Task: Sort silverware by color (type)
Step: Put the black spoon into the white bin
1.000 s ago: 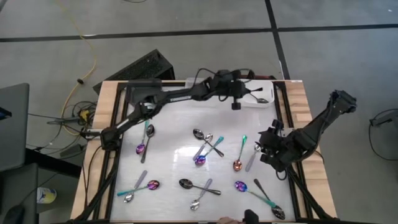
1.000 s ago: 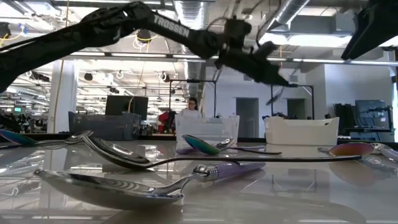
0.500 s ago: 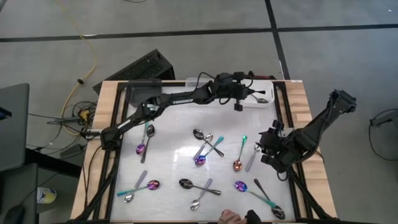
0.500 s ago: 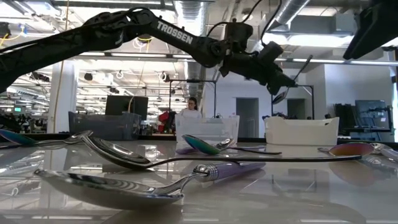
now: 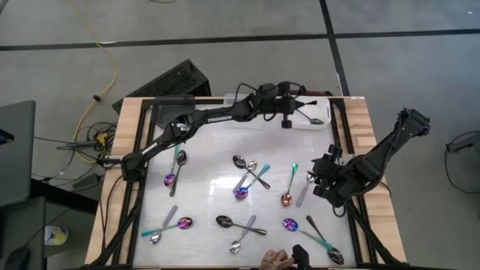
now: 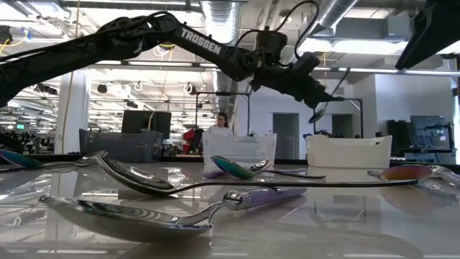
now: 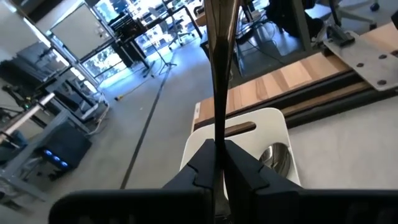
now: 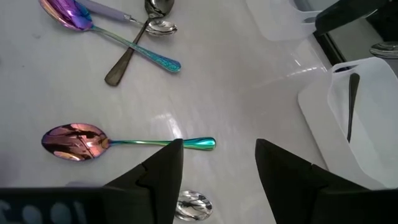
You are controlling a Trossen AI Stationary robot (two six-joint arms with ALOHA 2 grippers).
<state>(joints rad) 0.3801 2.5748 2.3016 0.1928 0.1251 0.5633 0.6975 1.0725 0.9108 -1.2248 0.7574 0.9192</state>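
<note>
1. Farthest from the white bin (image 5: 324, 112), at the table's near edge, a person's hand (image 5: 275, 260) shows.
2. Just beyond the hand lie six spoons. Two cross, a purple-bowled spoon (image 5: 184, 223) over a silver spoon (image 5: 155, 238). Two more cross, a dark spoon (image 5: 223, 220) and a second silver one (image 5: 235, 246). The last two cross, a purple teal-handled spoon (image 5: 289, 223) and a dark-bowled spoon (image 5: 335, 256).
3. Closer to the white bin lie seven spoons: a pair (image 5: 174, 169) far out to its side, a tangle of three (image 5: 246, 177), and an iridescent spoon with a teal handle (image 8: 71, 140) beside a silver spoon (image 5: 303, 189).
4. The right gripper (image 8: 217, 165) hangs over that last pair, its fingers half open and holding nothing.
5. Three bins stand in one row: a dark grey bin (image 6: 118, 147), a clear bin (image 6: 239, 150) and the white bin.
6. One silver spoon (image 5: 316, 120) lies inside the white bin.
7. The left gripper (image 7: 217, 157) hangs above the white bin, its fingers pinching the handle of one dark spoon (image 7: 218, 74) that hangs in the air.
</note>
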